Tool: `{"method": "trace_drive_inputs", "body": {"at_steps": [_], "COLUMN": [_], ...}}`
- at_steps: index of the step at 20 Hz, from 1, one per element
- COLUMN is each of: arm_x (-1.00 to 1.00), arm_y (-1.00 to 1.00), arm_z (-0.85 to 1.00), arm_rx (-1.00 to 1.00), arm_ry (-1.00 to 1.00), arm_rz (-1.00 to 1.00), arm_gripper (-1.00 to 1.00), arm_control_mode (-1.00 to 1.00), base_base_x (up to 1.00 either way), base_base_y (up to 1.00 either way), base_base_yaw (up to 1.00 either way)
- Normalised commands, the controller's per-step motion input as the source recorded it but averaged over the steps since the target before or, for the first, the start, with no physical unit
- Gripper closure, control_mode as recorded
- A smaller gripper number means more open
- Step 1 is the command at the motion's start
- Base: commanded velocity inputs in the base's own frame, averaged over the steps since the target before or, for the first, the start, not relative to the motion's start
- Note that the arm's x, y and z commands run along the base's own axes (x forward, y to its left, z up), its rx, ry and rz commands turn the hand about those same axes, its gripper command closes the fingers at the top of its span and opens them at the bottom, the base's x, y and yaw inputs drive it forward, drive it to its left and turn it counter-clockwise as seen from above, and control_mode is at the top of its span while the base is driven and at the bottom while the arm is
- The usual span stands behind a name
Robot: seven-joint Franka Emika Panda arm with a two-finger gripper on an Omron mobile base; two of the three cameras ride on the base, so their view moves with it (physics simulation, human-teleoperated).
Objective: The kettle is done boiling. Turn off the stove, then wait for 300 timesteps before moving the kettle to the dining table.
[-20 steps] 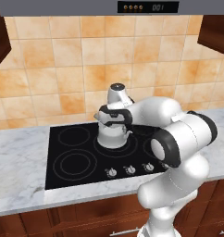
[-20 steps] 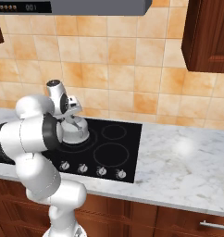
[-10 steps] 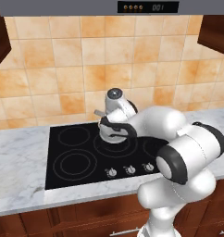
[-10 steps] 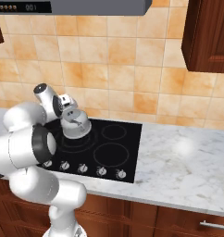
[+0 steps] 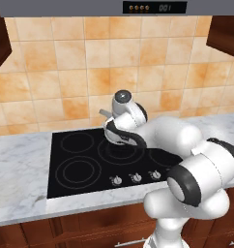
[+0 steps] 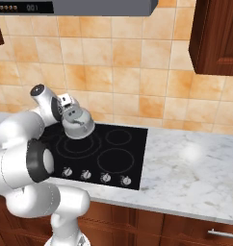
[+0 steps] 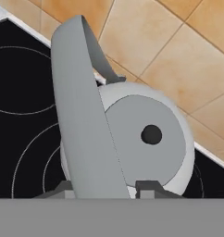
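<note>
On the left, the marble bench (image 5: 22,169) runs under a wall of orange tiles (image 5: 65,82); set into it is the black stove (image 5: 80,162), with ring-marked burners and a row of small silver knobs (image 5: 136,177) along its front edge. Toward the middle, the silver kettle (image 6: 78,123) hangs tilted above the back burners, its base lifted off the glass as the right base view shows it; in the left base view the body of the kettle (image 5: 120,131) sits partly behind the white arm (image 5: 172,140), with the end of the handle poking out to the left. The claw (image 7: 102,187) is closed narrowly on the curved top handle, which runs up between the two dark fingertips (image 7: 148,189) in the hand view; the round lid with its dark knob lies just beyond the handle, and the burner rings and tiles show behind the kettle (image 7: 146,139). Further right, the bench (image 6: 190,168) continues past the stove (image 6: 118,153), bare marble with a soft bright patch; a dark wood cabinet (image 6: 217,38) hangs above it; a grey hood (image 6: 75,7) with a small display spans the top.
</note>
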Motion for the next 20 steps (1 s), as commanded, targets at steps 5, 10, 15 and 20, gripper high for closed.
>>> {"method": "trace_drive_inputs", "body": {"at_steps": [5,10,15,20], "arm_x": [-0.01,-0.15,-0.22,-0.26], "arm_y": [-0.16,-0.23,-0.22,-0.20], "arm_z": [0.47,0.49,0.52,0.49], "arm_rx": [0.00,0.00,0.00,0.00], "arm_ry": [0.00,0.00,0.00,-0.01], "arm_rz": [0.00,-0.01,-0.01,-0.01], "arm_gripper": [1.00,1.00,1.00,1.00], "arm_control_mode": [-1.00,-1.00,-1.00,-1.00], "base_base_x": [0.00,0.00,0.00,0.00], "base_base_y": [0.00,0.00,0.00,0.00], "base_base_yaw": [0.00,0.00,0.00,0.00]}}
